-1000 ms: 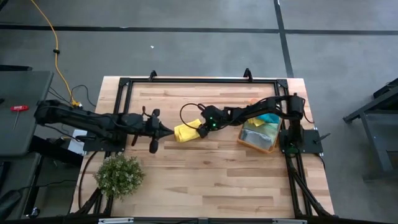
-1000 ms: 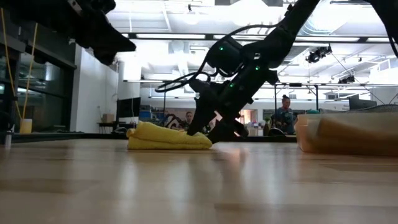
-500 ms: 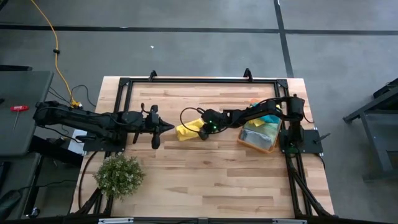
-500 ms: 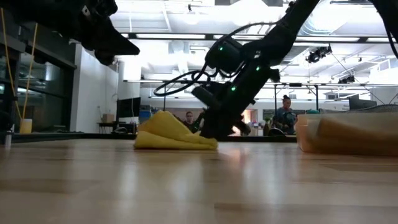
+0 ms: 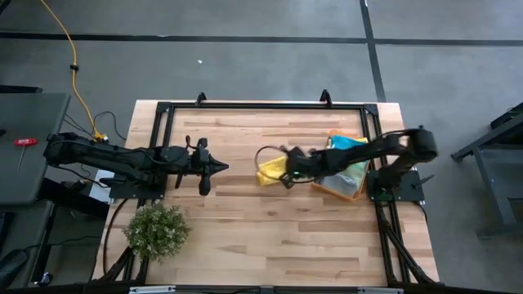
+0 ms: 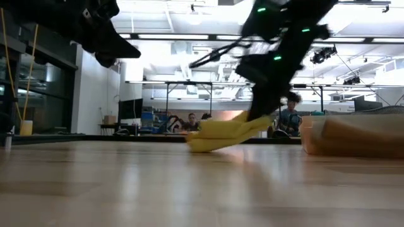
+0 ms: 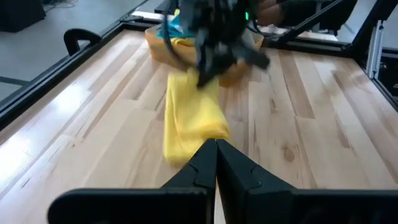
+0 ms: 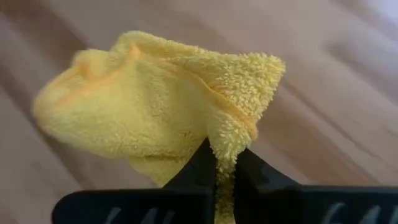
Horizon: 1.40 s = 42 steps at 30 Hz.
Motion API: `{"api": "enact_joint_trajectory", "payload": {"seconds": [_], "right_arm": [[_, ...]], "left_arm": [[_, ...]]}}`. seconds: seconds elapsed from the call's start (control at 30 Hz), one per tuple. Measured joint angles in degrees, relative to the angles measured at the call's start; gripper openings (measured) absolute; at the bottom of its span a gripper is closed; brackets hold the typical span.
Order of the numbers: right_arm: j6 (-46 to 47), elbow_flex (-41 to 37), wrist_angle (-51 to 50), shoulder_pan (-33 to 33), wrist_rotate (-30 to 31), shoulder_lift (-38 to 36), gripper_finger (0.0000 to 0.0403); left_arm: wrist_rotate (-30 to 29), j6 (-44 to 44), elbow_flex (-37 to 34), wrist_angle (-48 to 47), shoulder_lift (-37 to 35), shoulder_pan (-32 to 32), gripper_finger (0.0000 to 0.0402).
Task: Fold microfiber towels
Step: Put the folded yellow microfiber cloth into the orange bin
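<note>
- Right gripper (image 8: 225,163) now pinching yellow towel (image 5: 270,169), dragging it toward orange bin (image 5: 353,189).
- Left gripper (image 7: 216,163) pressed together, empty, waiting nearby.
- Looks folded, ready for putting away.

A bright yellow fuzzy microfiber towel (image 5: 270,169) shows one plain colour throughout, with no print. The slatted wooden table top (image 5: 245,229) is pale honey with darker grain streaks. An orange translucent plastic bin (image 5: 339,186) holds teal-blue and yellow cloths (image 5: 347,143). The small bushy plant (image 5: 155,231) is green.
</note>
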Motion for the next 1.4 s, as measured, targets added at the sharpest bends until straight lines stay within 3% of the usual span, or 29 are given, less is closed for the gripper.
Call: {"api": "enact_joint_trajectory", "payload": {"seconds": [0.3,0.43,0.53,0.77,1.0,1.4], "right_arm": [[21.6,-19.3,-0.5,5.4,15.5,-26.3,0.0002],[25.3,-22.3,-2.7,8.0,19.9,-35.0,0.0001],[28.3,-21.8,-9.9,10.3,23.2,-38.8,0.0001],[44.2,-19.4,-31.0,16.7,24.8,-40.0,0.0001],[57.4,-15.9,-49.1,22.3,21.7,-40.0,0.0],[55.1,-14.3,-49.0,23.2,16.6,-37.2,0.0]], "left_arm": [[0.0,-0.5,0.0,-1.1,0.0,0.0,0.0],[0.0,-0.5,0.0,-0.1,0.0,0.0,0.0],[-0.1,-0.5,0.0,0.4,0.0,0.0,0.0],[-0.2,-0.5,0.0,0.4,0.0,0.0,0.0],[-0.4,-0.5,0.0,0.4,0.0,0.0,0.0],[-0.6,-0.5,0.0,0.3,0.0,0.0,0.0]]}}
